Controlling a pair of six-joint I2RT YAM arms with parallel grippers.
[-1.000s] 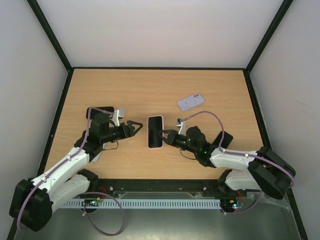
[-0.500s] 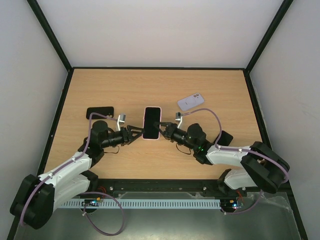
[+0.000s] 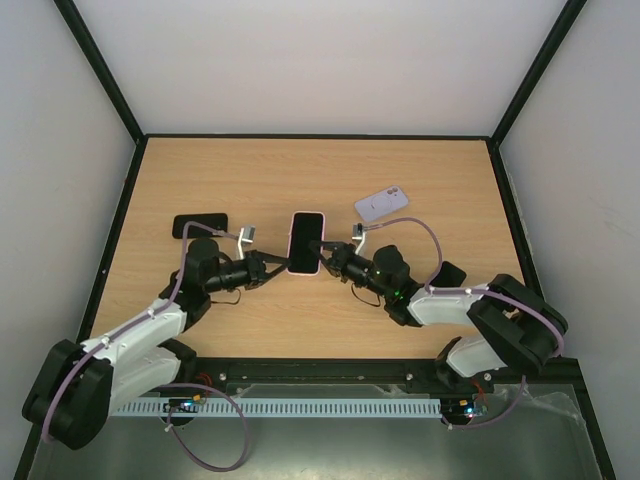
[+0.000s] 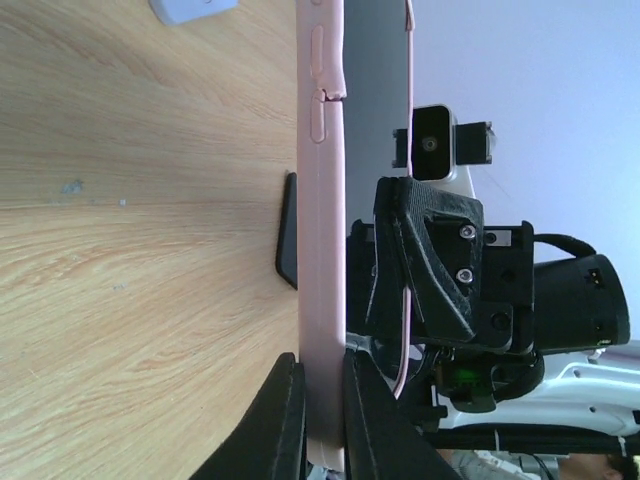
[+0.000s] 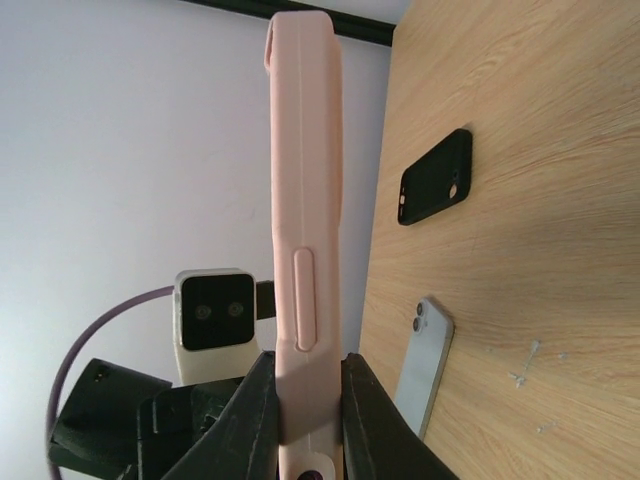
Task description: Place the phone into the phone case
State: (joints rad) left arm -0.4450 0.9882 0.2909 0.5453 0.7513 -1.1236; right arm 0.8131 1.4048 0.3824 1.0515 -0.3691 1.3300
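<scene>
Pink at its rim, the case (image 3: 306,271) is found at the middle of the top view. The phone (image 3: 305,242) shows as a dark screen inside its frame. The pair appears to be held above the table (image 3: 300,170), not laid on it.

The insertion is judged to be largely done: in the left wrist view the grey screen face is bordered by pink along both long sides. Whether every corner is pressed home cannot be told. A small step is seen in the rim by the side button, at the top of that view. What is judged to be left is a check of the seating and the setting down of the pair.

The case is gripped from both sides. The left claw (image 4: 322,420) is closed narrowly on its lower left corner, one finger on each face. The right claw (image 5: 308,420) is closed likewise on its right edge. The case thus lies between the two claws, touched by both.

Further out, a black case (image 3: 200,225) lies at the left and a white slab (image 3: 381,204) at the upper right, both well apart from the claws.
</scene>
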